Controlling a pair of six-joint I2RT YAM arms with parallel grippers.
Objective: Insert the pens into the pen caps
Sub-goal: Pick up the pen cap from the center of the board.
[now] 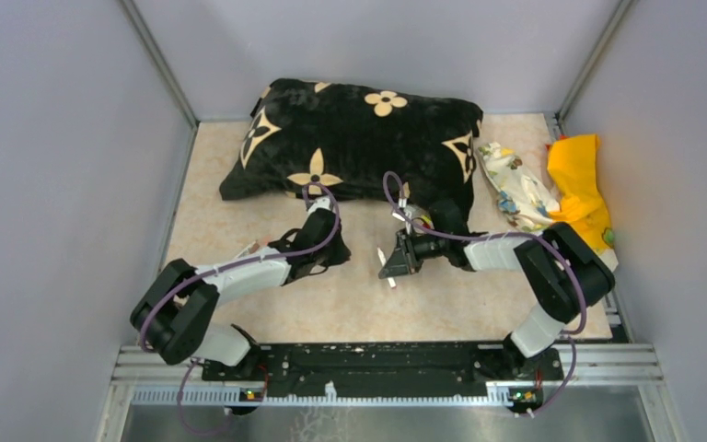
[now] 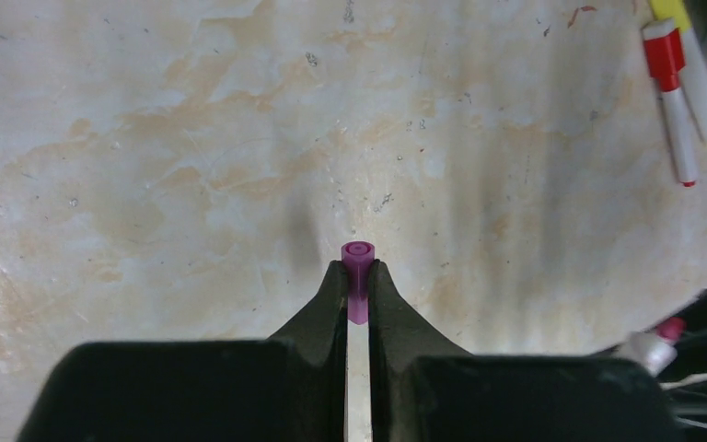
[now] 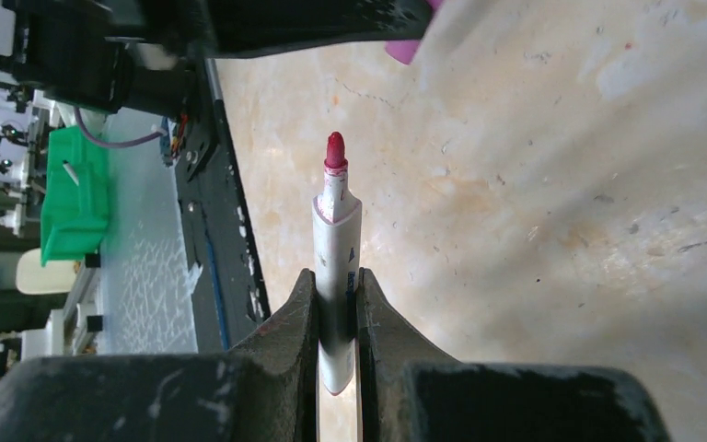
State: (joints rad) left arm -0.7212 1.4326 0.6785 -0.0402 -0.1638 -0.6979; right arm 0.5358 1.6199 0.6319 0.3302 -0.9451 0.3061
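Beige mottled tabletop, grey walls, both arms meet near the middle, in front of the black cushion.

Pink cap: pinched in the left gripper, jaws nearly together on its lower half. It sticks out past the fingertips, long axis in line with the fingers. The ringed end faces away from the wrist; probably the open mouth, can't be sure.

White pen: clamped at the back half of its barrel by the right gripper, jaws narrow and tight on it. The reddish-pink tip is bare and points up in the right wrist view, clear of the fingers.

Key relation: in the right wrist view the cap shows as a pink bit at the top edge, under the dark left finger. It lies beyond the pen tip and off to the right of the pen's line. Tip and cap are near but apart and not lined up. Whether the two axes are parallel can't be read from here.

Judgement: the next move needs the tip brought onto the cap's axis, then pushed along it. A sideways miss would knock the cap askew in the jaws.

Outward: a red-capped pen and a yellow-ended pen lie side by side on the table, well apart from the cap.
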